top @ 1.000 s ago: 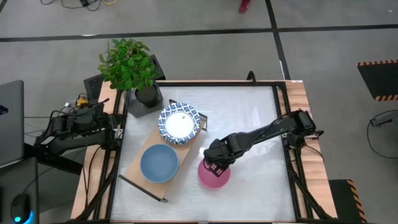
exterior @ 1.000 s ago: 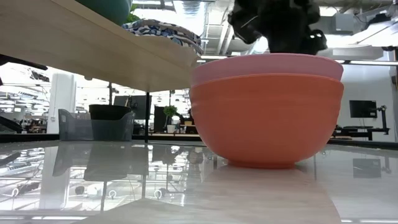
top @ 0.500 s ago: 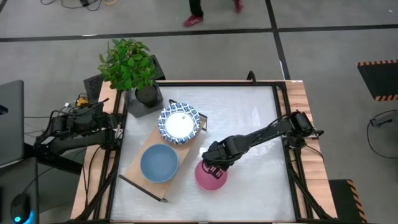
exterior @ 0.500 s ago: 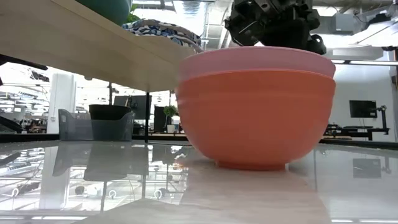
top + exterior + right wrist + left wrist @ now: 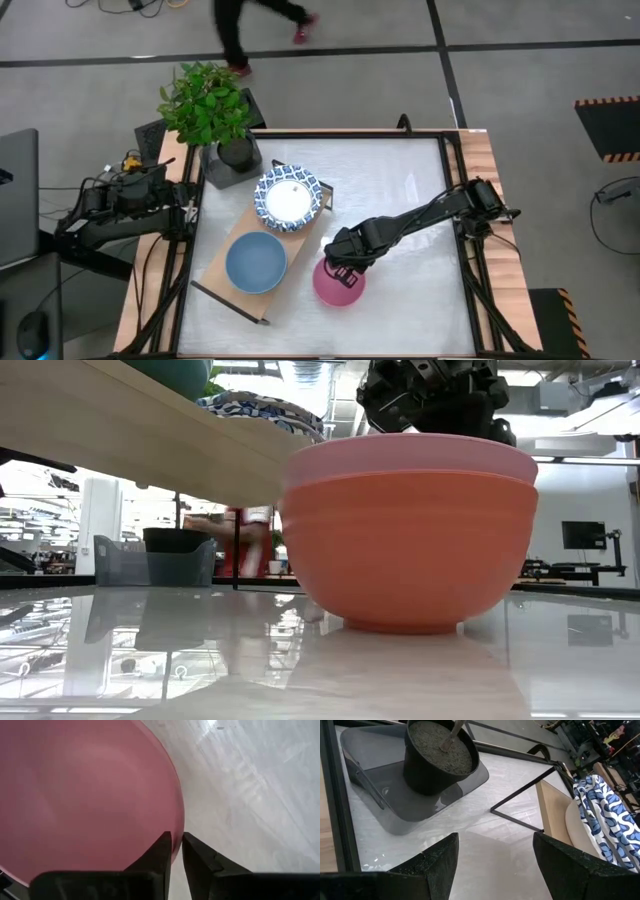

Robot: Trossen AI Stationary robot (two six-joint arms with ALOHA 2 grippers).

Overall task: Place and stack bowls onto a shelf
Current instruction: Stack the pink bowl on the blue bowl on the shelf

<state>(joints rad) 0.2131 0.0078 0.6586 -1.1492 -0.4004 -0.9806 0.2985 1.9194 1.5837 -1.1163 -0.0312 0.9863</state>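
Pink bowl (image 5: 338,283) sits nested inside a red bowl (image 5: 410,550) on the table (image 5: 400,200), the pair directly under the right gripper (image 5: 347,268). Pink one is plain, smooth and round, its rim (image 5: 176,810) standing just above the red one's in the low view. The right gripper's fingers (image 5: 161,851) are pressed onto that rim, one inside the bowl and one outside, with only a thin gap between them. Beside this gripper stands the shelf (image 5: 222,262), carrying a plain blue bowl (image 5: 256,262) and a blue-and-white patterned bowl (image 5: 288,198) with a white centre. The left gripper (image 5: 495,857) waits well apart, past the table's edge, fingers spread, facing a black pot (image 5: 440,757)
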